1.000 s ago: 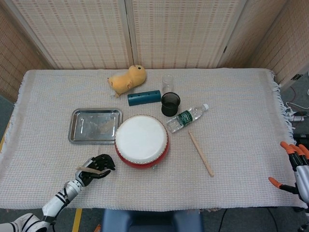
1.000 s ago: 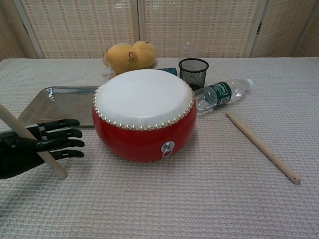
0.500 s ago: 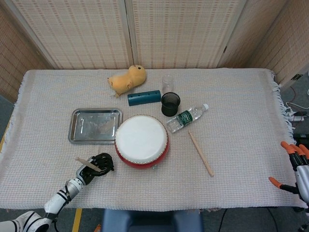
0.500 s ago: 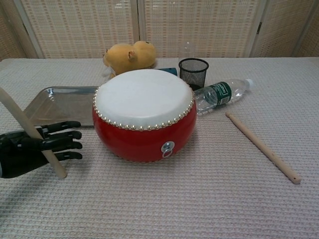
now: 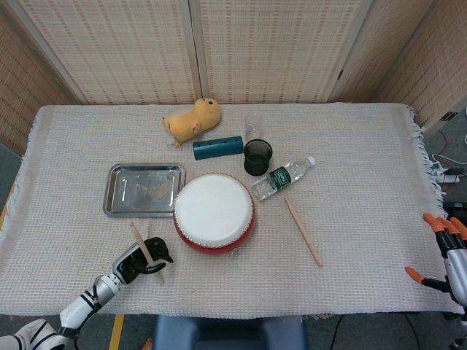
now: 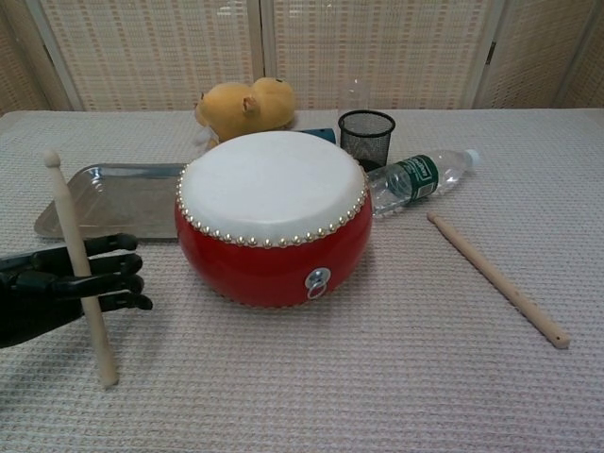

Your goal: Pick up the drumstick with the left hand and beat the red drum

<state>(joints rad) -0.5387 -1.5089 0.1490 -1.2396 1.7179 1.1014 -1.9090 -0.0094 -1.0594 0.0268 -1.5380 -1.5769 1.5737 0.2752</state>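
The red drum (image 5: 214, 213) (image 6: 274, 219) with a white skin stands mid-table. My black left hand (image 5: 140, 257) (image 6: 58, 291) grips a wooden drumstick (image 5: 147, 252) (image 6: 79, 269) left of the drum. The stick stands almost upright, its rounded tip up, clear of the drum. A second drumstick (image 5: 303, 231) (image 6: 496, 277) lies flat on the cloth to the drum's right. My right hand (image 5: 445, 255), with orange fingertips spread apart, sits at the table's far right edge and holds nothing.
A metal tray (image 5: 143, 189) (image 6: 125, 195) lies left of the drum. Behind the drum are a yellow plush toy (image 5: 192, 120), a teal tube (image 5: 217, 147), a black mesh cup (image 5: 257, 157) and a plastic water bottle (image 5: 282, 177).
My left hand has swung the held drumstick from a leftward slant to nearly upright, bringing its tip into the chest view. The hand drew slightly back. My right hand stayed put.
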